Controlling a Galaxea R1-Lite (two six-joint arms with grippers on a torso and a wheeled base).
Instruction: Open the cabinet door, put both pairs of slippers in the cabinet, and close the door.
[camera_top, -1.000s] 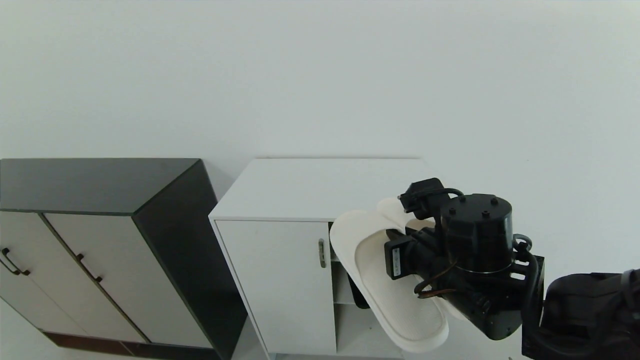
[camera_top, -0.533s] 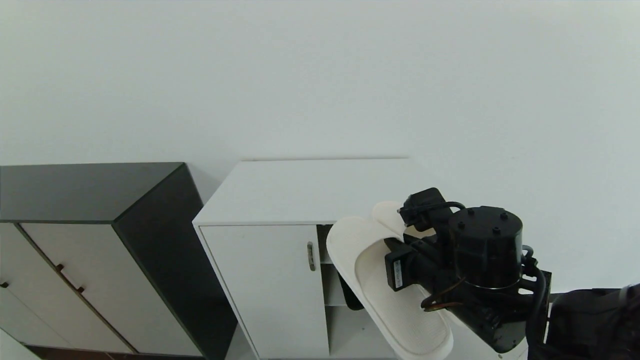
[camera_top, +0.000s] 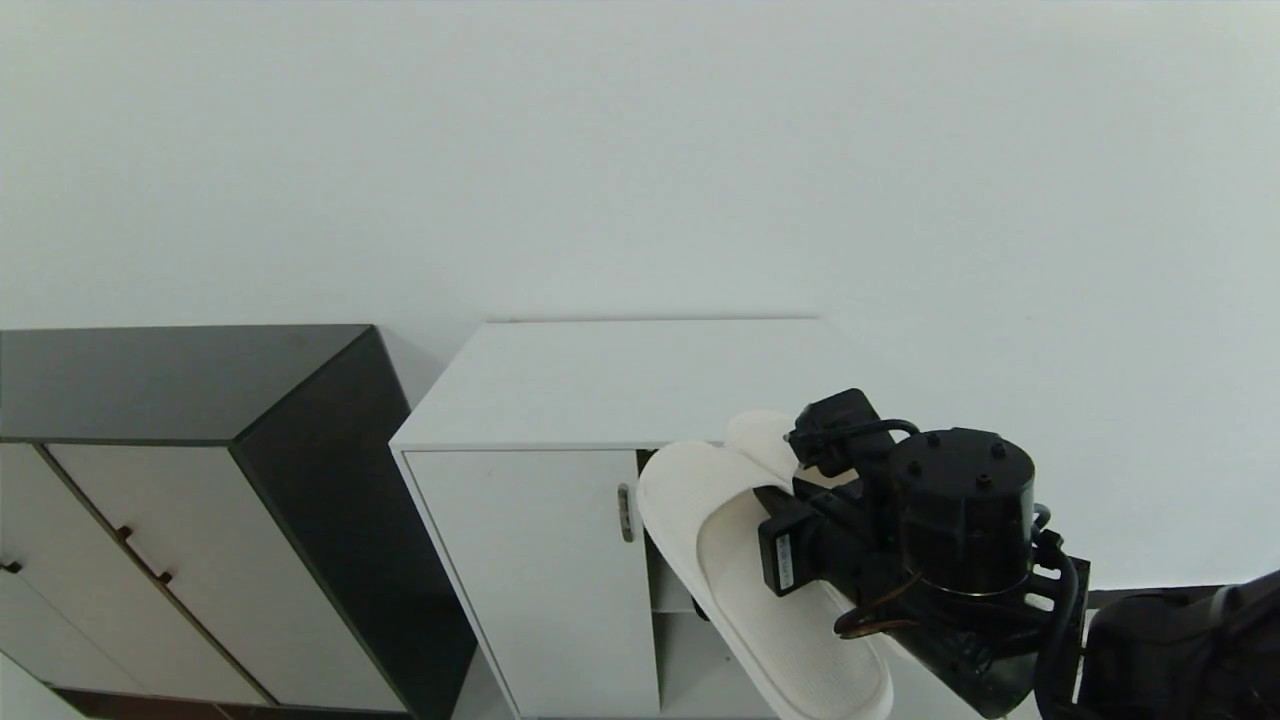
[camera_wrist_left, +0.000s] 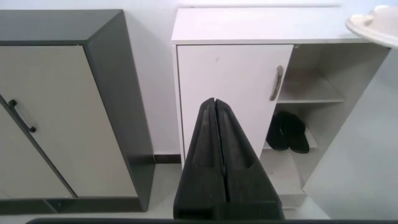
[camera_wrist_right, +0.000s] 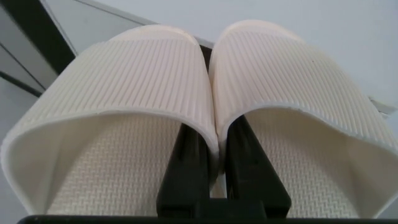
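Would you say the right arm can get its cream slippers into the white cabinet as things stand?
Probably yes: the cream slippers hang before the white cabinet's open right half, and the shelf above the black slippers looks bare.

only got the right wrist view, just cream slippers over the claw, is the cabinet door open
observer: yes. The left wrist view shows the right half of the white cabinet open, with its shelves exposed. The left door is shut.
operator: anything inside
observer: a pair of black slippers lies on the shelf below the top one.
operator: where's my pair against the opening
observer: in the head view the cream slippers sit in front of the open side, toes up by the cabinet's top edge, not inside.
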